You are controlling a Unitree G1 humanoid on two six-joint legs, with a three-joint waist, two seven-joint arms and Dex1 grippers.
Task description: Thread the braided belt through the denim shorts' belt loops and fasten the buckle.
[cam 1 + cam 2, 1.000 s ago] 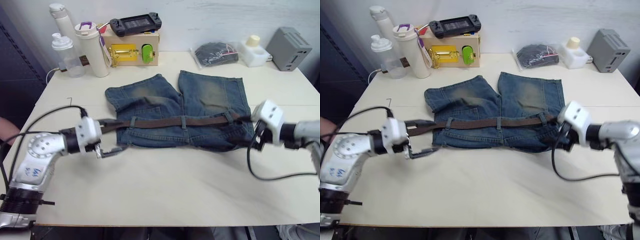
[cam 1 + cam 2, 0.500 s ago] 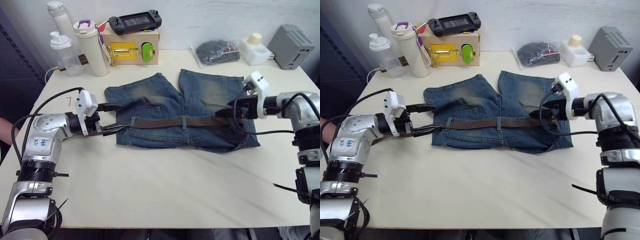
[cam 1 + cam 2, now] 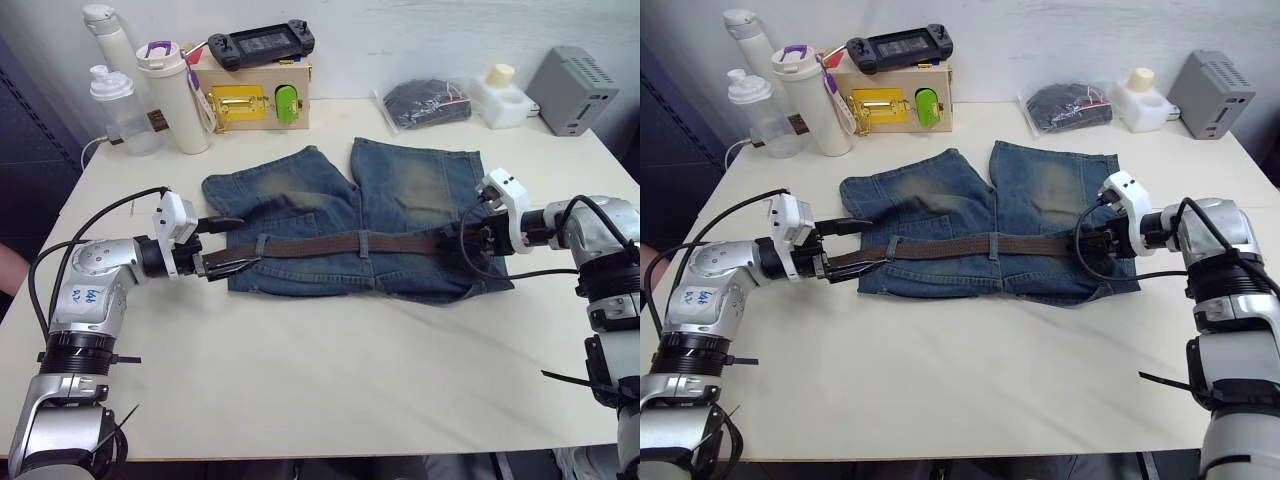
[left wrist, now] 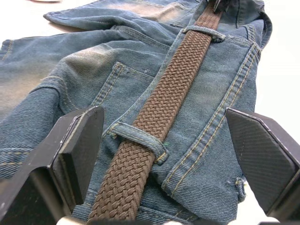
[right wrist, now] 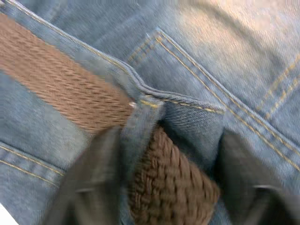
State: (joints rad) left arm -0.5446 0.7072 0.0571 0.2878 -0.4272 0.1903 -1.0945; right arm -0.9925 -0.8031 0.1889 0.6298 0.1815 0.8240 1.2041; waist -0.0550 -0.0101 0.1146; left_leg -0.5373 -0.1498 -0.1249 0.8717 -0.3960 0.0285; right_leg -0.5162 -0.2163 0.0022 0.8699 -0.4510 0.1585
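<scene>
The faded blue denim shorts (image 3: 350,225) lie flat at the table's middle, legs pointing far. The dark brown braided belt (image 3: 340,244) runs left to right along the near waistband, under narrow denim belt loops (image 4: 139,140). The left gripper (image 3: 222,244), fingers spread, straddles the belt's left end. The right gripper (image 3: 1087,243) sits at the belt's right end, fingers apart around the strap.

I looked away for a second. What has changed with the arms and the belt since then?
Both grippers came in from beyond the shorts' ends: the left gripper now straddles the braided belt at a belt loop, jaws open; the right gripper sits on the belt's other end. The denim shorts stayed put.
</scene>
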